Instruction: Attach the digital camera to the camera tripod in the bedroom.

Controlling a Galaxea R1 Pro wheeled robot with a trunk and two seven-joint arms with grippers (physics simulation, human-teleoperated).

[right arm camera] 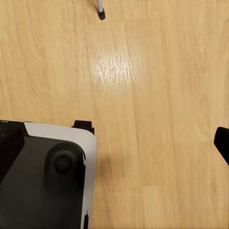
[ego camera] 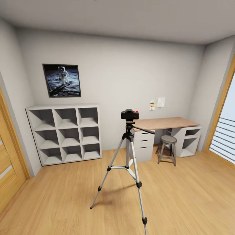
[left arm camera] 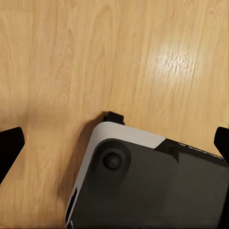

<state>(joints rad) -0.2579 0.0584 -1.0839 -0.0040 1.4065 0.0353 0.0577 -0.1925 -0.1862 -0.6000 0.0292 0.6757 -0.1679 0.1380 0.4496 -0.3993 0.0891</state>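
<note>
The digital camera (ego camera: 130, 114) is seen seated on the head of the camera tripod (ego camera: 128, 163), which stands on the light wood plank floor (ego camera: 182, 199) near the middle of the bedroom. A red dot is visible on the camera's top. The tripod's three silver legs are spread, each ending in a black foot; a thin black pan handle (ego camera: 143, 129) projects from the head toward the desk side.

Behind the tripod, against the white back wall, a white cube shelving unit (ego camera: 64, 133) is noted, with an astronaut picture (ego camera: 62, 80) hung above it. A wood tabletop (ego camera: 166, 123) on white drawer and shelf units is placed further along the same wall, with a round stool (ego camera: 167, 148) just in front of it.

In the left wrist view, dark finger tips (left arm camera: 9, 148) are seen at opposite edges of the frame, set wide apart with nothing between them, above the floor and a corner of the robot's grey-and-black base (left arm camera: 143, 186).

In the right wrist view, one dark fingertip (right arm camera: 222, 140) is seen over the floor; the opening cannot be told. One tripod foot (right arm camera: 101, 14) is seen resting on the planks, well apart from the base corner (right arm camera: 47, 176).
</note>
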